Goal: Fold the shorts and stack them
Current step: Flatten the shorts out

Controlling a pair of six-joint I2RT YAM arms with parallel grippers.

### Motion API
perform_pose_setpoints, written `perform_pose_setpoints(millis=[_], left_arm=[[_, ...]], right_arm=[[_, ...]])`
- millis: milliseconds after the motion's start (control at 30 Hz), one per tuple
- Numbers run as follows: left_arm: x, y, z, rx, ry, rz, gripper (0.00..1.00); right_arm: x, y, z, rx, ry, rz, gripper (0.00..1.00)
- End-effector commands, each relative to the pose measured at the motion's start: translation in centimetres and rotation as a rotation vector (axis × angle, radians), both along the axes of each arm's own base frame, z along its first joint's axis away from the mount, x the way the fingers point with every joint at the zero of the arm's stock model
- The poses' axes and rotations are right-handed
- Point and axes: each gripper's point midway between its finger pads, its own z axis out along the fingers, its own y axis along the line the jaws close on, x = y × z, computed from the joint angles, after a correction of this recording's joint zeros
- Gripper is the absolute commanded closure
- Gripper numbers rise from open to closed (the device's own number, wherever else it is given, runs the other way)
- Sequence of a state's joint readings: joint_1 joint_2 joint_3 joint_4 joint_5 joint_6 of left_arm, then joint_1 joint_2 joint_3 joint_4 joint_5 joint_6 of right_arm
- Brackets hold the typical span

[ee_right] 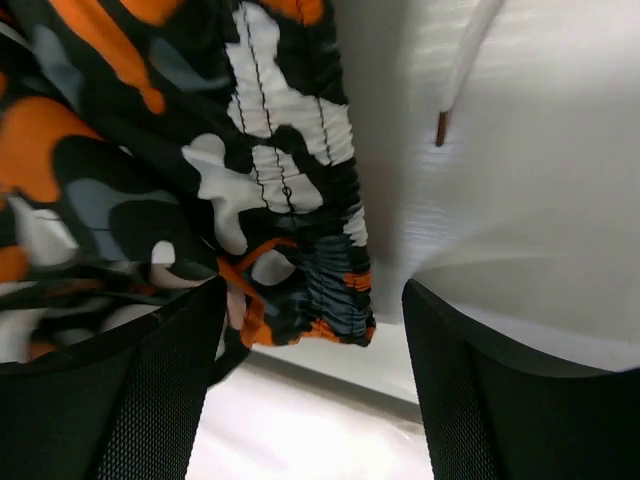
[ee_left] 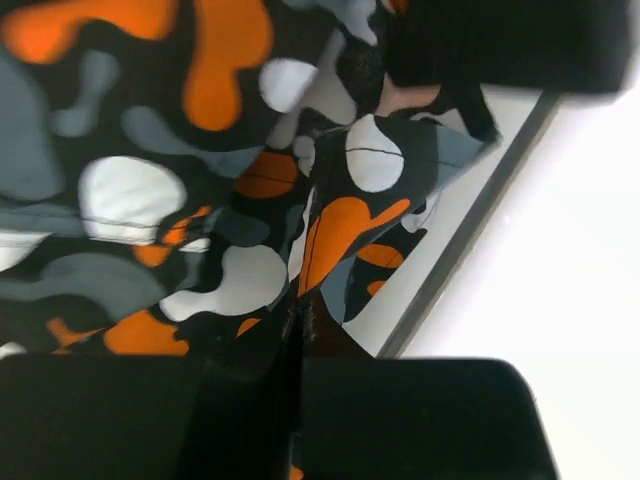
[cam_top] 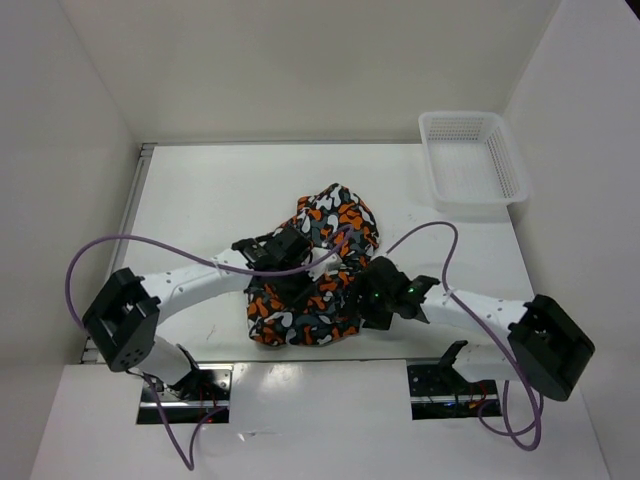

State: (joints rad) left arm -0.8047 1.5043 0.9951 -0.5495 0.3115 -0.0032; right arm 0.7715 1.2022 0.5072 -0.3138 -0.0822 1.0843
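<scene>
Camouflage shorts lie crumpled in the middle of the table. The left gripper is closed, seemingly pinching a fabric fold. The right gripper has its fingers spread apart at the waistband.

I am built of slim white links, my left arm and my right arm, each with a boxy black joint housing at the shoulder and black hardware at the wrist. A purple cable loops off each arm, and small green lights glow on my right wrist. My right fingers are black with a fine mesh-like grain; my left fingers are plain matte black.
</scene>
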Motion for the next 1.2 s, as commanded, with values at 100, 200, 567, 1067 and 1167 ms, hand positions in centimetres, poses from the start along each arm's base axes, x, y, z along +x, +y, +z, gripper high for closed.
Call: perform_pose_setpoints(millis=[100, 200, 567, 1067, 1167], left_arm=[[5.5, 1.1, 9.6, -0.121, -0.259, 0.14, 1.0], [7.6, 3.3, 12.9, -0.116, -0.328, 0.236, 1.0], [11.0, 10.1, 17.2, -0.181, -0.45, 0.464, 1.0], [10.4, 11.2, 17.5, -0.229, -0.472, 0.482, 1.0], [10.5, 11.1, 17.7, -0.235, -0.479, 0.482, 1.0]], right_arm=[[1.8, 1.9, 1.5, -0.04, -0.095, -0.043, 0.26], [2.1, 1.8, 2.7, -0.02, -0.132, -0.056, 0.26], [0.6, -0.3, 3.1, 0.016, -0.14, -0.099, 0.25], [-1.5, 3.1, 1.8, 0.181, -0.008, -0.019, 0.25], [-1.5, 4.3, 1.4, 0.182, -0.001, 0.028, 0.28]])
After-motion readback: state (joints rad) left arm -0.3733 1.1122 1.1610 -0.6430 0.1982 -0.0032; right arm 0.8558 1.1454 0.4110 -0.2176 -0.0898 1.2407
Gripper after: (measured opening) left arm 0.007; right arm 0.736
